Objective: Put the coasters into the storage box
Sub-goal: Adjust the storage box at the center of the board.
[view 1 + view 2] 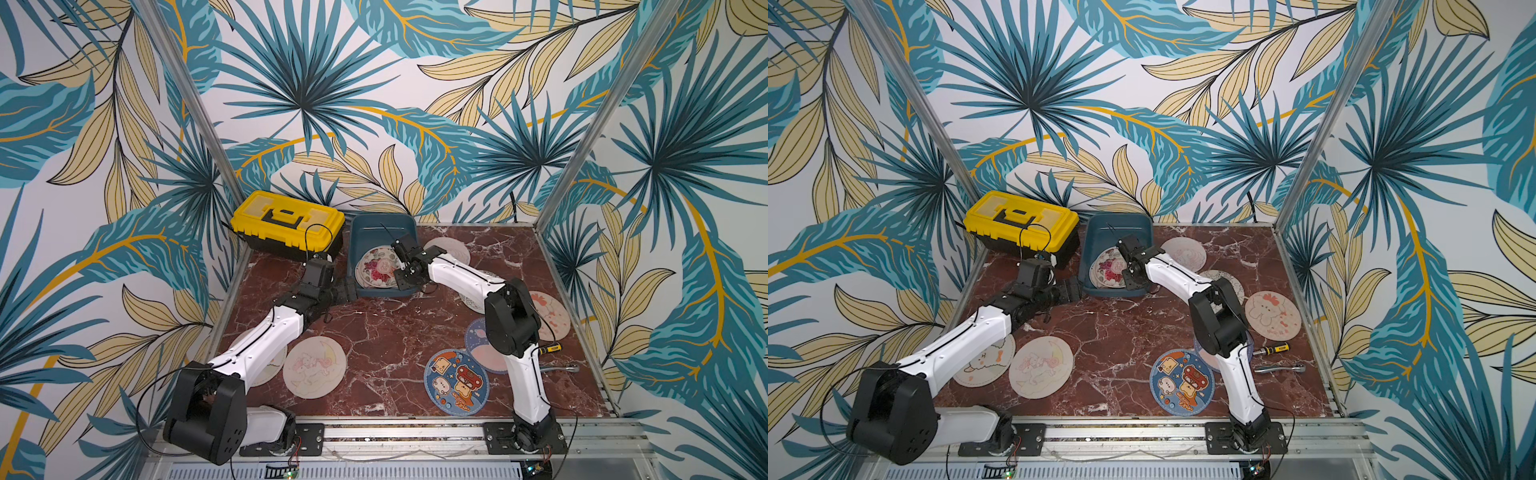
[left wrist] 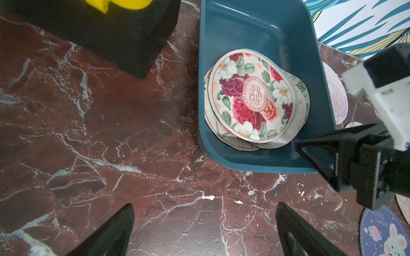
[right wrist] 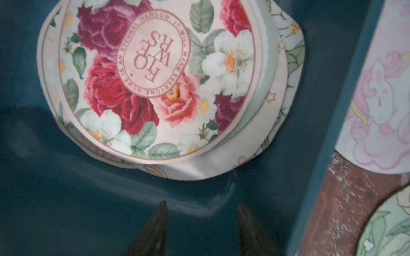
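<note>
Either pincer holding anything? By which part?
Nothing is held. The left pincer is open above the table; the right pincer is open and empty over the box, near the floral coaster.

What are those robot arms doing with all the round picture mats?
They're tidying coasters into the blue box. A few lie stacked inside, a flowery one on top. The right claw hangs open and empty over the box; the left claw is open beside it. Several more, like the blue cartoon one, lie on the table.
</note>
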